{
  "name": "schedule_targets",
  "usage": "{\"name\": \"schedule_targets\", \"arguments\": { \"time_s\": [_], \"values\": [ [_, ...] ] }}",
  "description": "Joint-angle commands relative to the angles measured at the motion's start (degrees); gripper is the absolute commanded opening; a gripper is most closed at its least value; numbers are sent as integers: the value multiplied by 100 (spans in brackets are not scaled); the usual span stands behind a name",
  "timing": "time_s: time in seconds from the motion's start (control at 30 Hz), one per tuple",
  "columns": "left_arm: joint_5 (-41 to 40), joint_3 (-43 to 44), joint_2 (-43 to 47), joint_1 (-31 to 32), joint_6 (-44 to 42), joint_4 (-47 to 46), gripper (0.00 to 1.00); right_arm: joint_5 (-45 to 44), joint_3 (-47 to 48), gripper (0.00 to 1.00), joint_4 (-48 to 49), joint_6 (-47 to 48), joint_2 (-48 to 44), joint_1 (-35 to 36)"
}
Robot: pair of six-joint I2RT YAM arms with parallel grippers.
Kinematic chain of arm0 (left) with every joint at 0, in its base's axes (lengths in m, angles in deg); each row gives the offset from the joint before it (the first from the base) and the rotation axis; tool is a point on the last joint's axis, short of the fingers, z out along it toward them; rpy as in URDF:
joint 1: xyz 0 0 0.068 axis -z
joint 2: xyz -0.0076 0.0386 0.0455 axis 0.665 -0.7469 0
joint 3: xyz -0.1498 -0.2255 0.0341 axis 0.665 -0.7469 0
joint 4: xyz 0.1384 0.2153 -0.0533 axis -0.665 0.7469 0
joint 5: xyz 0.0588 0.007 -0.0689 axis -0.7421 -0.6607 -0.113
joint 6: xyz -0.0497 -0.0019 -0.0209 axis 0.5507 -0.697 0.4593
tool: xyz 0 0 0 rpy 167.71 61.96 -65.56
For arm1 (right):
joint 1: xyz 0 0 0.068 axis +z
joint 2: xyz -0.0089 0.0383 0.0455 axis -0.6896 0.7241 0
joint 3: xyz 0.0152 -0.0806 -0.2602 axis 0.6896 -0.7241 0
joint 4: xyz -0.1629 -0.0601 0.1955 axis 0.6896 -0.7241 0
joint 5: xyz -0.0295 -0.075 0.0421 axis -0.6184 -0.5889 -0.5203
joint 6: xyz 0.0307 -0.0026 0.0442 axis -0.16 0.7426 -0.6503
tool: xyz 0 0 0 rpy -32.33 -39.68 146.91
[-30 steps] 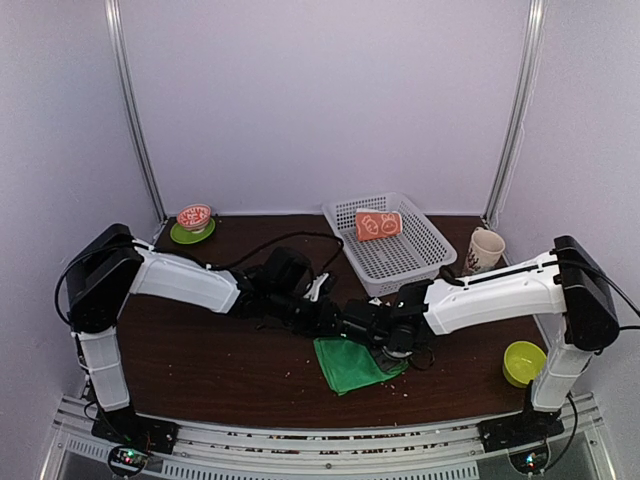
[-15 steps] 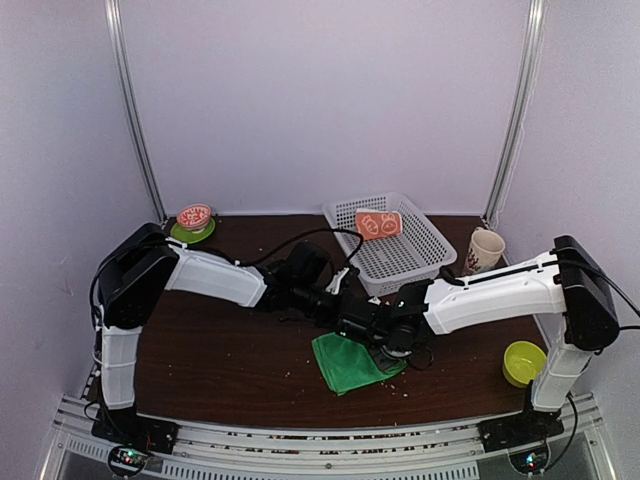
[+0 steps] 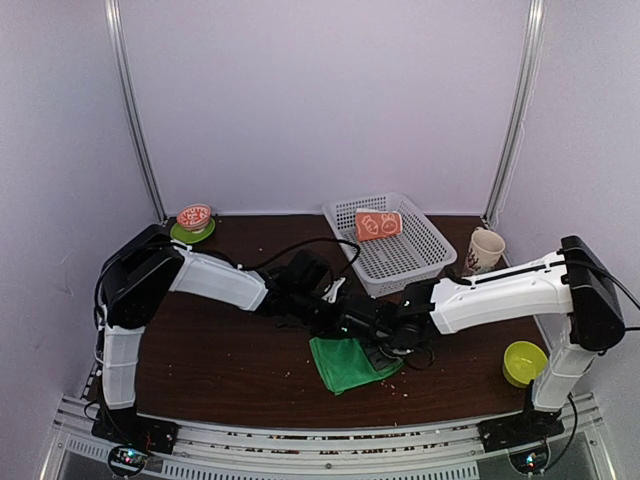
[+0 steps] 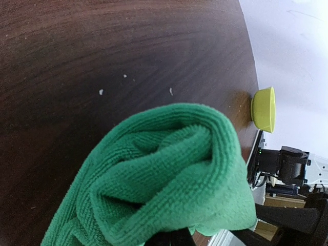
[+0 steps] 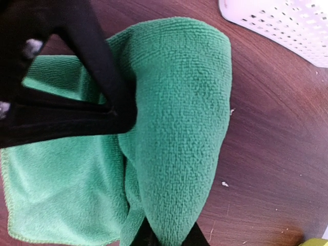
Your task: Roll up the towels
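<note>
Top: I see the bright green microfibre towel (image 3: 345, 365) just in front of the white plastic mesh basket (image 3: 410, 258). The rolled orange printed towel (image 3: 378, 224) sits inside the basket. The left gripper (image 3: 352, 322) and right gripper (image 3: 385, 345) meet on the green one. L wrist: left gripper pinched tight on a bunched fold, w/ bare dark wood table (image 4: 102, 51) beyond. R wrist: right gripper clamps a fold of the green towel, basket edge near.

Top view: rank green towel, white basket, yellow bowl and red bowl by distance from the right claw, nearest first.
From the right claw:
1. Green towel, held in it.
2. White basket, just behind.
3. Yellow bowl, near right edge.
4. Red bowl, back left corner.
</note>
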Motion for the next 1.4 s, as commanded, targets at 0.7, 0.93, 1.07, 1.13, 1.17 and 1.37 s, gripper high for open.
{"name": "schedule_targets", "arguments": {
  "time_s": [0.7, 0.93, 1.07, 1.13, 1.17, 1.37],
  "values": [
    [-217, -82, -340, -46, -80, -157, 2, 2580, -2357, 58, 2811, -911, -2175, -1224],
    [-221, -115, -360, -45, -75, -145, 1, 3358, -2536, 53, 3515, -974, -1907, -1352],
    [-205, -111, -330, -46, -60, -157, 1, 3310, -2313, 35, 3355, -791, -1645, -1309],
    [-188, -128, -297, -41, -40, -184, 1, 2955, -2019, 24, 2915, -602, -1551, -1210],
    [-180, -137, -272, -45, -44, -188, 1, 2749, -1872, 19, 2705, -500, -1498, -1142],
    [-214, -241, 121, -46, -63, -42, 17, 1267, -818, 0, 1059, 19, -832, -610]
  ]
}}
